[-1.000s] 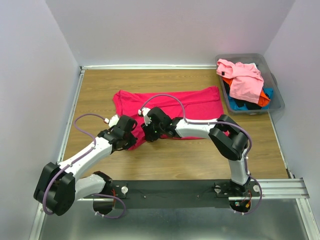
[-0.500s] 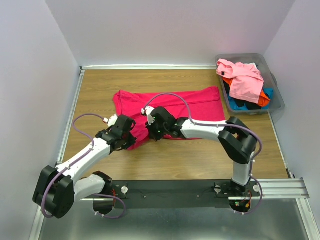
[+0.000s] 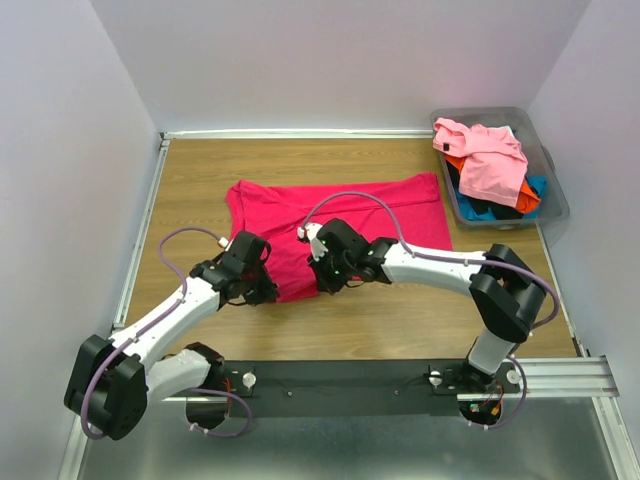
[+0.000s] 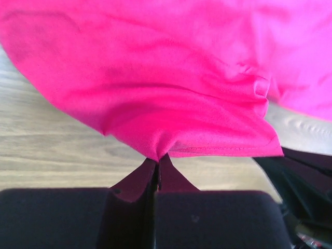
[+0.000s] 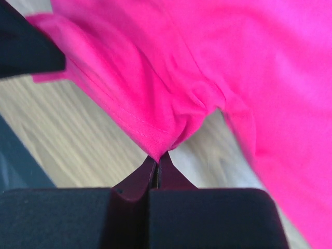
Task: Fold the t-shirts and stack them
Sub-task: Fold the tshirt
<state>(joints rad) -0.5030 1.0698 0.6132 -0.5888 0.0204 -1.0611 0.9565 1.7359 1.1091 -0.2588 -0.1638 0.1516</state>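
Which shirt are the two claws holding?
The crimson-magenta t-shirt spread on the table; left gripper and right gripper both pinch its near edge. The other shirts lie heaped in the grey bin.

- Gripping a fold of crimson t-shirt [image 5: 207, 52] in closed jaws at 6 o'clock.
- Draped from 12 to 4 o'clock.
- Showing wooden desk [image 5: 67, 135] at 8 o'clock.

You see the shirt [image 3: 340, 205] is soft matt cloth, the table [image 3: 200, 180] smooth grained wood, the bin [image 3: 556, 200] translucent grey plastic.
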